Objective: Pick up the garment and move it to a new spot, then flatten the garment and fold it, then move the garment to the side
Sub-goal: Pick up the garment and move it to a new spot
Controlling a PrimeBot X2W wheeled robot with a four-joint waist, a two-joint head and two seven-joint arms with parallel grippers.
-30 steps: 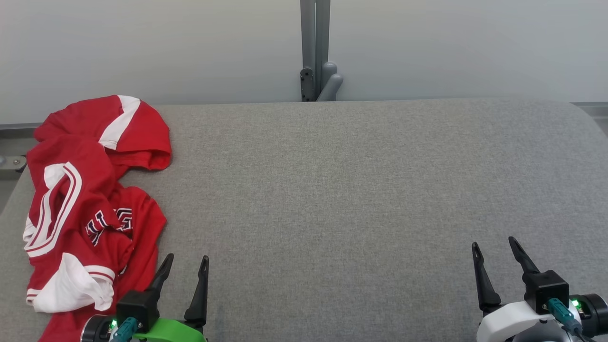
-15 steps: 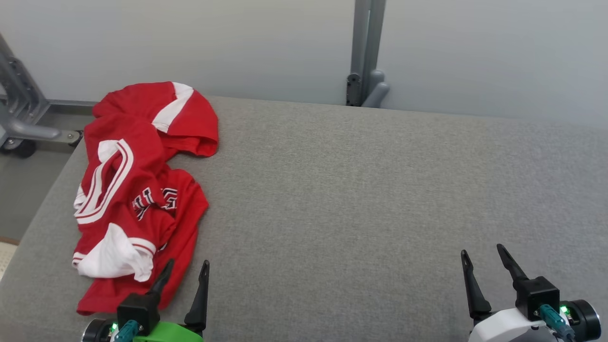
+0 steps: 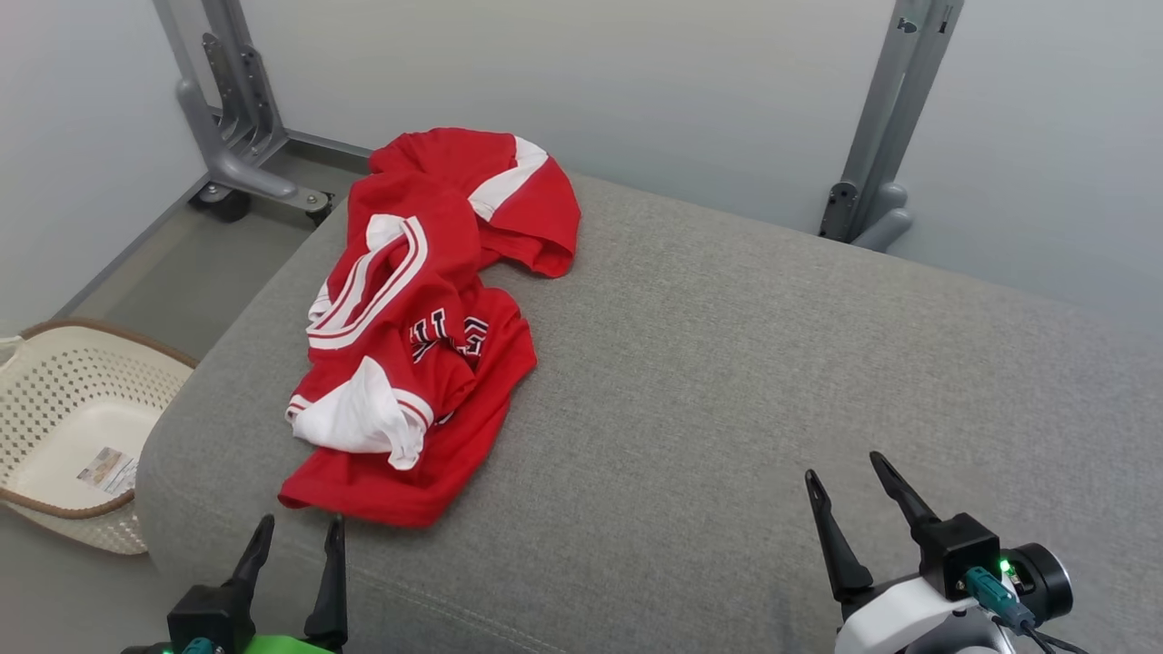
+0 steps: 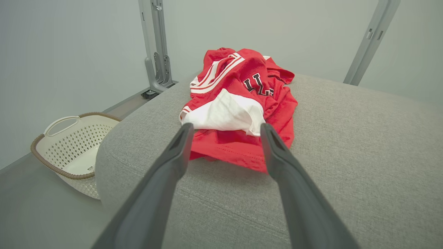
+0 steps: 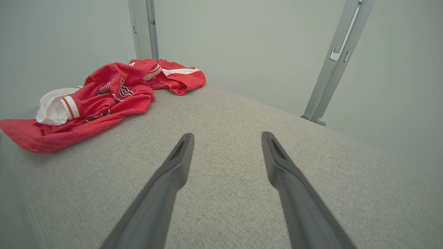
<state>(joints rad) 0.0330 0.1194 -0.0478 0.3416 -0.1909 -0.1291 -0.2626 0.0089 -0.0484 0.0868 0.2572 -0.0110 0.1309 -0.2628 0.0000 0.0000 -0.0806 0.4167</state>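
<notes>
Turned head view leftward; brought white basket (image 3: pixel 54 427) into sight at far left. Found left gripper (image 3: pixel 302 520) spread wide, empty, just short of red garment (image 3: pixel 427 318), crumpled and unmoved at grey cushion's (image 3: pixel 727 363) left end. Found right gripper (image 3: pixel 843 465) likewise wide, empty, well apart. Judged pickup not yet begun.

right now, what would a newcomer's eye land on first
The crumpled red and white garment lies at the left end of the grey cushioned surface. A perforated basket sits on the floor further left; the left gripper and right gripper hover open at the near edge.
</notes>
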